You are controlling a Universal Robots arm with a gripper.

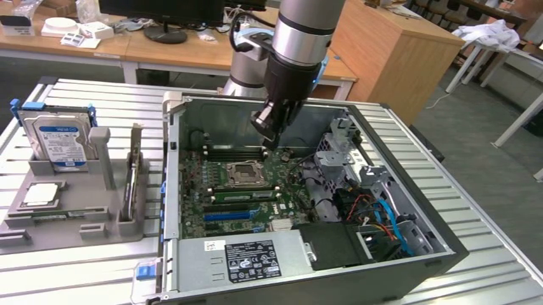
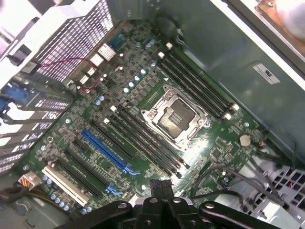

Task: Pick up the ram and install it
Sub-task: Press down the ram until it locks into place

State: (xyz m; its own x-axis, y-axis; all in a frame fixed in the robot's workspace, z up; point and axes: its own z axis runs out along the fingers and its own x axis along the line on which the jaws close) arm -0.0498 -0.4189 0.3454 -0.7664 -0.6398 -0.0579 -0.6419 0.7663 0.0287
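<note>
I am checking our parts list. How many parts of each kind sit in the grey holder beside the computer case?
Hard drive: 1
Processor chip: 1
Expansion card: 1
Total: 3, not counting a thin strip at the front of the holder that I cannot identify.

The motherboard [image 1: 246, 190] is dark green, dotted with small silver and pale blue capacitors, and carries black memory slots [image 2: 143, 138], one bright blue expansion slot [image 2: 107, 152], a cream-white slot [image 2: 64, 183] and a silver CPU socket [image 2: 174, 117] with a darker centre. The computer case [image 1: 424, 254] is dark grey outside and grey-green inside, with blue and orange cables [image 1: 386, 222] at the exterior view's right and a black power supply label [image 1: 252, 259] printed in white. On the ribbed silver worktop [image 1: 68, 267], a grey holder [image 1: 76, 210] carries a silver hard drive [image 1: 55, 143] with a blue-and-white label, and the arm's gripper [image 1: 269, 138] is black below a silver sleeve.
</note>
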